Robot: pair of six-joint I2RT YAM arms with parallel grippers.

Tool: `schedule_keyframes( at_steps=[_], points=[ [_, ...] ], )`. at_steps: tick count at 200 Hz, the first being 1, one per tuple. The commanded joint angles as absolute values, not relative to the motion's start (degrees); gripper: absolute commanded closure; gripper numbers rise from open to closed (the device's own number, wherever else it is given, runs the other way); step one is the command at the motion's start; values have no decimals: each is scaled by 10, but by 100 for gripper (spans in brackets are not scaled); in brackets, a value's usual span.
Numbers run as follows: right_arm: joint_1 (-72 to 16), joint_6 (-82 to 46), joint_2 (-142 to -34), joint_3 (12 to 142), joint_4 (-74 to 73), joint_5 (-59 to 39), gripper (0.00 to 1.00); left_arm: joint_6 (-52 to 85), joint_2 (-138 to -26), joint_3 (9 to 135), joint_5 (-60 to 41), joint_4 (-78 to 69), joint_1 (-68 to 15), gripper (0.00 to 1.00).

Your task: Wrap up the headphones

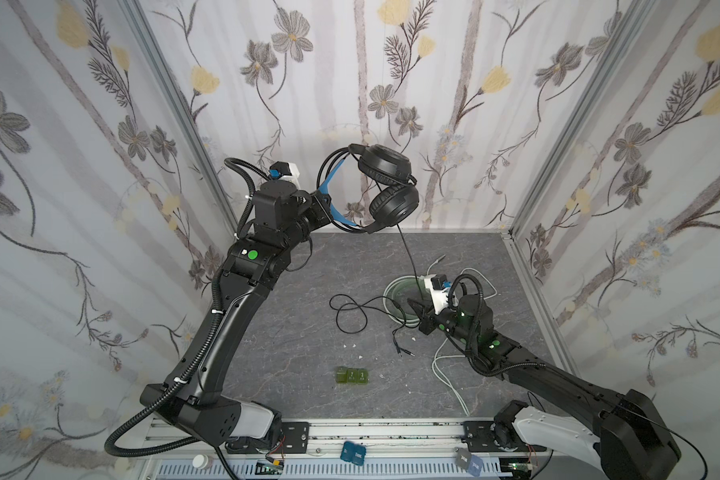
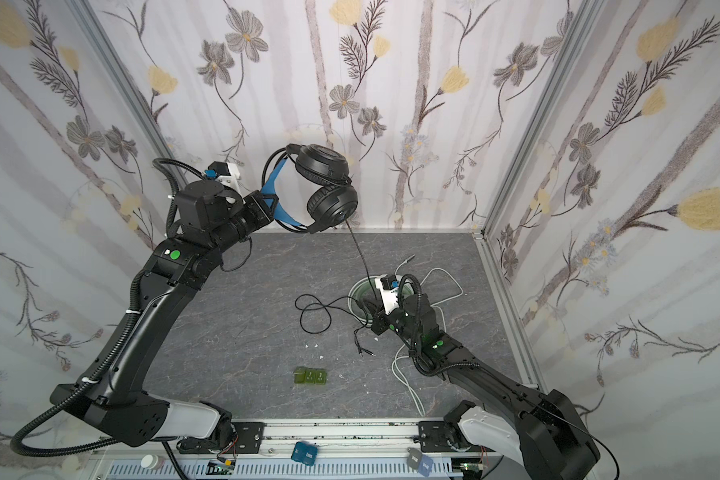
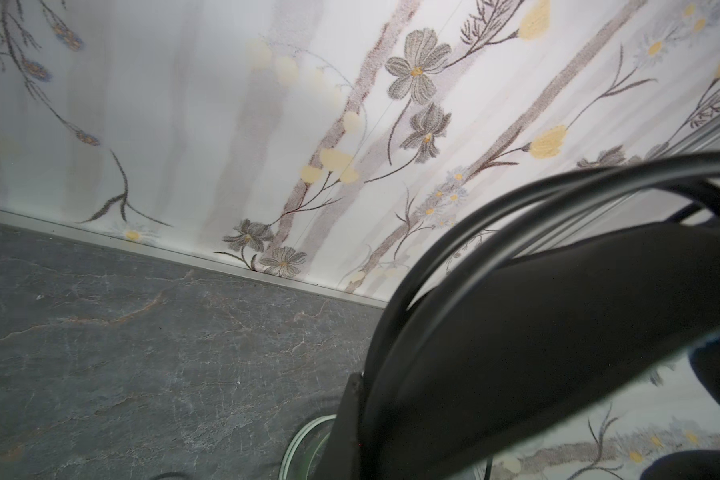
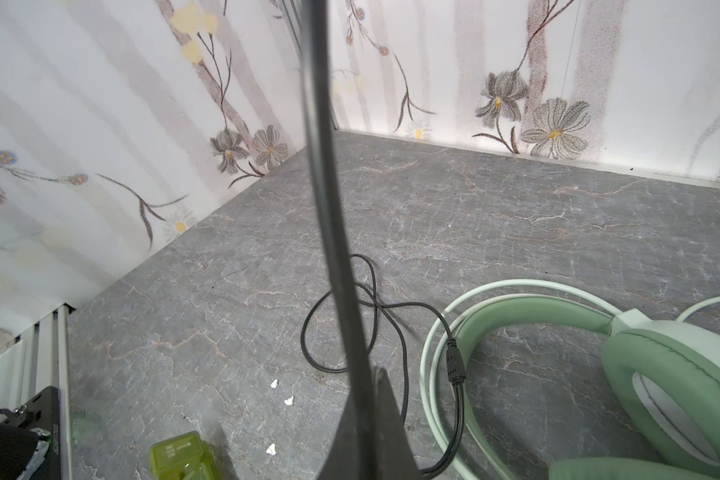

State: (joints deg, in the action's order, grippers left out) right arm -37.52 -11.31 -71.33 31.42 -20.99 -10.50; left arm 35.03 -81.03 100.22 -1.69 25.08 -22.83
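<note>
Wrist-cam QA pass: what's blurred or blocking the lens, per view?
Left wrist view: the black headset fills much of the frame as a soft dark blur; background sharp. Right wrist view: the black cable crosses close to the lens, defocused; the mint headset is crisp. Both top views: even light, soft shadows on the table, nothing blurred.

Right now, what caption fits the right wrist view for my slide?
Right gripper shut on the black cable, mint-green headphones lying beside it on the table.

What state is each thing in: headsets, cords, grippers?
Black headphones: held aloft by the headband.
Black cable: one stretch taut, rest loose on table.
Mint-green headphones: lying on table.
Whitish-green cable: loose, unwrapped.
Left gripper: shut on black headphones.
Right gripper: shut on black cable.
</note>
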Motion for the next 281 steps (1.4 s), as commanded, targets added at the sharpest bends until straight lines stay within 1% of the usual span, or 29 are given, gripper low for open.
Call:
schedule_keyframes(
  at_steps=[1,47,89,117,131,182,230,256,281],
  points=[
    [-403,-77,-707,327,-146,-43,100,405,-820,1003,32,186,-227,100],
    [-467,-40,-706,355,-74,-12,100,420,-853,1003,93,191,-227,100],
    [-528,-7,-702,396,-17,5,100,405,-876,971,155,189,-228,100],
    [-562,23,-715,424,20,11,100,403,-892,958,193,201,-237,100],
    [-576,36,-728,461,35,11,100,411,-895,950,200,200,-239,100],
    [-593,55,-762,509,33,-21,100,420,-909,951,214,210,-250,100],
    [-597,54,-790,516,25,-44,100,469,-914,959,173,212,-242,100],
    [-597,62,-777,523,32,-44,100,436,-917,956,193,218,-243,100],
    [-599,81,-769,557,67,-39,100,361,-921,940,235,207,-248,100]
  ],
)
